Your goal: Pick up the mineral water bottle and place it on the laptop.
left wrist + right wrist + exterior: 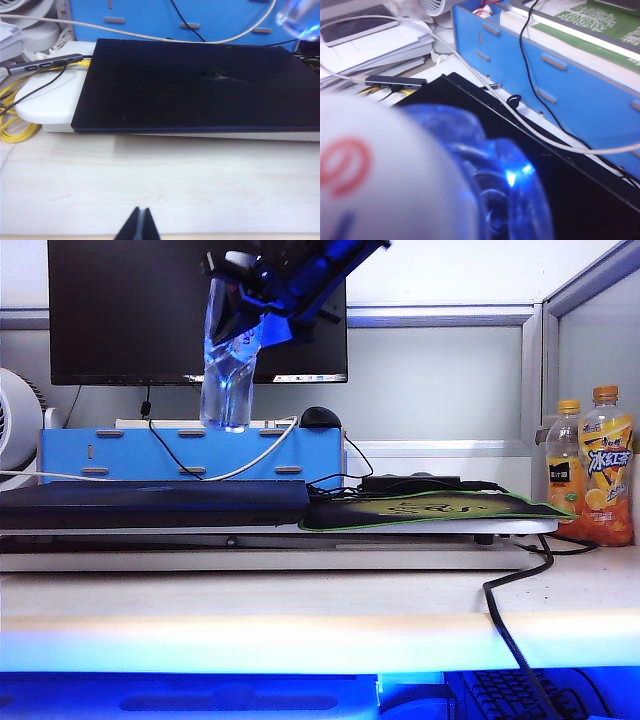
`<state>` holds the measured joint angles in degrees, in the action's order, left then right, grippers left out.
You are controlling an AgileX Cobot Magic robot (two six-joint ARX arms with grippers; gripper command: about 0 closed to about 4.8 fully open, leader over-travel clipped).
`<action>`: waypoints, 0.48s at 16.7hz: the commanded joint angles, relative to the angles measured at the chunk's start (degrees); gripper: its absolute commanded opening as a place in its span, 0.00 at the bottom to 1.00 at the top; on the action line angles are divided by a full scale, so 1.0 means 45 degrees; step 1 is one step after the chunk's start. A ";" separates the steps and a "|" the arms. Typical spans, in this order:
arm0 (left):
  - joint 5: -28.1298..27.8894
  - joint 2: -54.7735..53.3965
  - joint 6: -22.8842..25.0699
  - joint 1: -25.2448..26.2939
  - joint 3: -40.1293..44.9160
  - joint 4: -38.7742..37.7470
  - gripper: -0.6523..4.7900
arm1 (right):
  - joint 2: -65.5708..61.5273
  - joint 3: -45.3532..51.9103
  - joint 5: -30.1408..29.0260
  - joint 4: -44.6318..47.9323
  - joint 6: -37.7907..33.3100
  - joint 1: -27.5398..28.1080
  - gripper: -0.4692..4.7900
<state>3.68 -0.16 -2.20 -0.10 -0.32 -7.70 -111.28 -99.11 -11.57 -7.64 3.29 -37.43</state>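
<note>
My right end effector (262,302), at twelve o'clock in the exterior view, pinches the mineral water bottle (227,375) near its top; the bottle hangs in the air above the laptop (150,505), clear of it. The laptop lies closed and flat on a raised white stand. My left end effector (138,226) sits pressed together, low over the worktop

Office desk setting. A pale wood-grain desk surface (300,605) runs across the foreground, its front edge washed in blue light. Behind stands a large black monitor (130,310) against a white wall, above a blue slotted desk organizer (190,455). A grey-framed partition panel (590,340) closes the right side; a white fan (15,425) sits at far left.
</note>
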 commanded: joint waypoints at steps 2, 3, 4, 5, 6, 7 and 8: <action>0.0044 0.0024 0.0010 0.0005 -0.0019 0.0102 0.12 | -0.0573 -0.0709 -0.0015 0.0597 0.0029 -0.0029 0.09; 0.0039 0.0024 0.0010 0.0005 -0.0019 0.0102 0.12 | -0.0670 -0.0748 -0.0015 0.0588 0.0029 -0.0029 0.09; 0.0044 0.0024 0.0010 0.0005 -0.0019 0.0102 0.12 | -0.0797 -0.0801 -0.0005 0.0597 0.0029 -0.0024 0.09; 0.0039 0.0024 0.0010 0.0005 -0.0019 0.0102 0.12 | -0.0967 -0.0884 -0.0010 0.0593 0.0029 -0.0024 0.09; 0.0044 0.0024 0.0010 0.0005 -0.0019 0.0102 0.12 | -0.1103 -0.1005 -0.0024 0.0597 0.0029 -0.0024 0.09; 0.0044 0.0024 0.0010 0.0005 -0.0019 0.0102 0.12 | -0.1287 -0.1253 -0.0034 0.0583 0.0029 -0.0024 0.09; 0.0044 0.0024 0.0010 0.0005 -0.0019 0.0102 0.12 | -0.1472 -0.1569 -0.0194 0.0559 0.0029 -0.0034 0.09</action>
<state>3.68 -0.16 -2.20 -0.10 -0.32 -7.70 -118.21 -104.12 -11.55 -8.88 3.29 -37.43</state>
